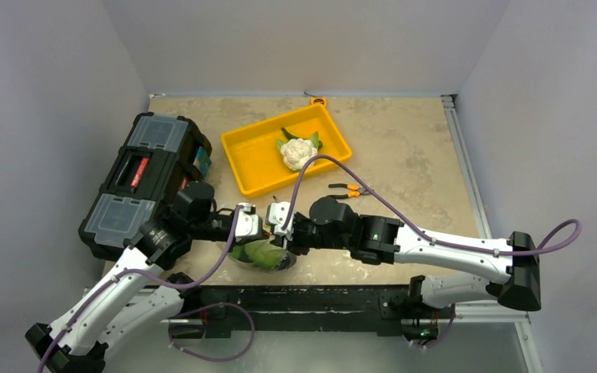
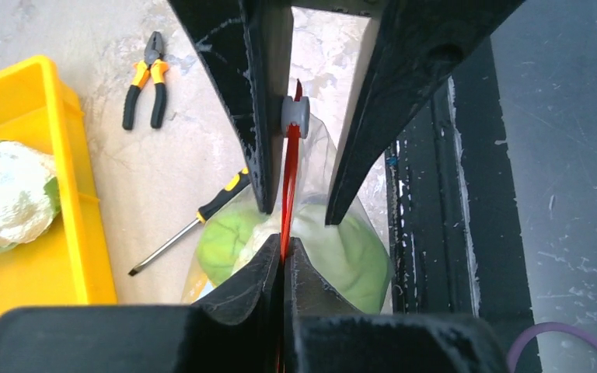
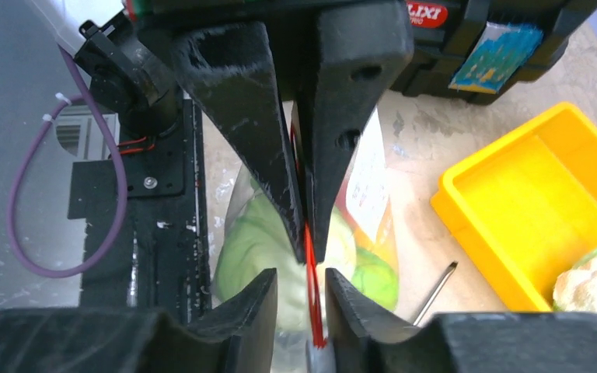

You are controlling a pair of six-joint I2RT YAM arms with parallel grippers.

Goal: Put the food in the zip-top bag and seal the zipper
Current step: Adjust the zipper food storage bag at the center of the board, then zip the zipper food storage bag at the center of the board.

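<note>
- Zip-top bag (image 1: pixel 263 255) is sitting at the near edge of the table (image 1: pixel 412 155), about mid-width, btwn the two arms. Mouth is up, zipper (image 2: pixel 288 186) running taut btwn both grippers.
- L gripper (image 2: pixel 283 252): jaws are pinching fully together, clamping the zipper strip at one end.
- R gripper (image 3: pixel 301 284): facing the L one, jaws partly open w/ the zipper passing through. Grey slider (image 2: pixel 295 115) is sitting btwn its fingers, so it's looking like just a straddle, not a grip on the slider.
- Inside bag: pale green cabbage (image 2: pixel 350 256) is showing thru the plastic. Some orange-yellow stuff is showing next to it in R wrist view, can't ID.
- Cauliflower (image 1: pixel 298 151) is sitting in the yellow tray (image 1: pixel 256 167) at far middle of table, well apart from the bag, so not bagged.
- Non-task stuff: pliers (image 1: pixel 347 190) lying btwn tray and R arm, screwdriver (image 2: pixel 183 233) lying just beside bag, black toolbox (image 1: pixel 144 179) sitting along left edge.
- Progress, my read: loading partly done (cabbage in), sealing step going on now. Can't tell how much of the mouth is shut, grippers are blocking it.
- Left to do: running the slider the full length of the zipper. If the cauliflower is counting as food, sealing now is leaving it out and the bag will be needing a reopen.
</note>
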